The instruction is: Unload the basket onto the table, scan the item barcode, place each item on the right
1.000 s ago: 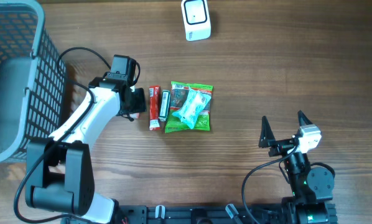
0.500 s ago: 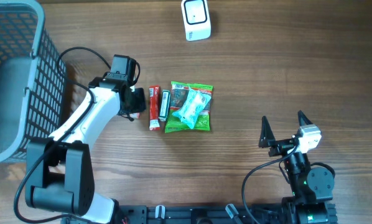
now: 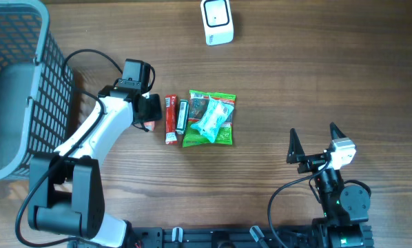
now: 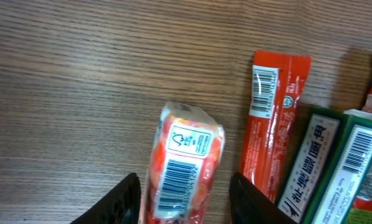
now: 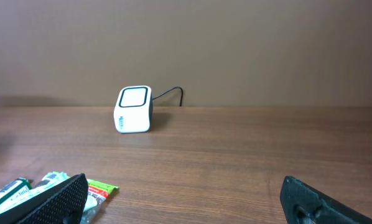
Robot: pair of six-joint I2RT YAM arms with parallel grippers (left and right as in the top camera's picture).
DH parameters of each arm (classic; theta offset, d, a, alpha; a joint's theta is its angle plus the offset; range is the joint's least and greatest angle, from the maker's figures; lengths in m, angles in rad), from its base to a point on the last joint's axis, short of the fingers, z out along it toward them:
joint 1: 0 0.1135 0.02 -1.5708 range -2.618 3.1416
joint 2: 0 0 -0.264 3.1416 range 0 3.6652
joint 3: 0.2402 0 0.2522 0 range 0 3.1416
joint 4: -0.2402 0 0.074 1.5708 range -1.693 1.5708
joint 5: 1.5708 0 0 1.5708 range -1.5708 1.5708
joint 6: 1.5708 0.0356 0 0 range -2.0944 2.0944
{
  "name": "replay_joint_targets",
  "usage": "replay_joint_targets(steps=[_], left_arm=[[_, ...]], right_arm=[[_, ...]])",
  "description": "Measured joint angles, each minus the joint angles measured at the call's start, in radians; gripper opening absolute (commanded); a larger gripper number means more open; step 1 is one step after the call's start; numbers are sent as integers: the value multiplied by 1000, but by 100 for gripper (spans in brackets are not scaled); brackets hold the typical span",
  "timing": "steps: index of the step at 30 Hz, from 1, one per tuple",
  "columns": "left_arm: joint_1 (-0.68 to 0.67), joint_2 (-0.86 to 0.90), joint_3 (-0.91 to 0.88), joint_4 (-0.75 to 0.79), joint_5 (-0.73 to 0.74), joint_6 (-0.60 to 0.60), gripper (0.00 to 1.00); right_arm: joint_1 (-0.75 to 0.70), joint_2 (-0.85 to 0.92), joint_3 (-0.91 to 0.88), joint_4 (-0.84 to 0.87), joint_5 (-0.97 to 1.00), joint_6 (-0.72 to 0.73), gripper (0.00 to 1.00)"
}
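left gripper [image 4: 185, 179] is seen low over the counter [image 3: 295, 69], left of middle, with its jaws set apart. an orange-and-white packet [image 4: 186, 149] is lying between the fingers [image 4: 117, 202]. each finger is very close to a side of the packet, but contact cannot be told, so a clamp is not confirmed. the packet is flat on the wood with its barcode [image 4: 172, 186] facing up.

just beside the packet, on the side toward the right edge, a red stick [image 3: 170, 118] is noted, separate from it. next to the stick a dark pack [image 3: 182, 116] is laid lengthwise, with its far side against a green bag [image 3: 223, 100]. a pale blue pouch [image 3: 213, 118] is resting on top of the bag. barcodes on the stick and the dark pack are also seen face up in the left wrist view.

the scanner [image 3: 217, 22] is standing near the far edge, about mid-width, well apart from the packet, with a cable behind it. a grey basket [image 3: 37, 69] is placed at the far left corner.

right gripper [image 3: 313, 131] is recorded near the near edge on the right side, with its jaws wide apart and nothing between them.
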Motion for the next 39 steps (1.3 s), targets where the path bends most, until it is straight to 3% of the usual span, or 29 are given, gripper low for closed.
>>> replay_joint_targets(steps=[2, 7, 21, 27, 35, 39], left_arm=[[0, 0, 0, 0, -13, 0, 33], [0, 0, 0, 0, -24, 0, 34], [0, 0, 0, 0, -24, 0, 23], [0, 0, 0, 2, -25, -1, 49], [0, -22, 59, -14, -28, 0, 55], [0, -128, 106, -27, 1, -8, 55]], right_arm=[[0, 0, 0, 0, 0, 0, 100], [0, 0, 0, 0, 0, 0, 100], [0, 0, 0, 0, 0, 0, 100], [0, 0, 0, 0, 0, 0, 100], [0, 0, 0, 0, 0, 0, 100], [0, 0, 0, 0, 0, 0, 100]])
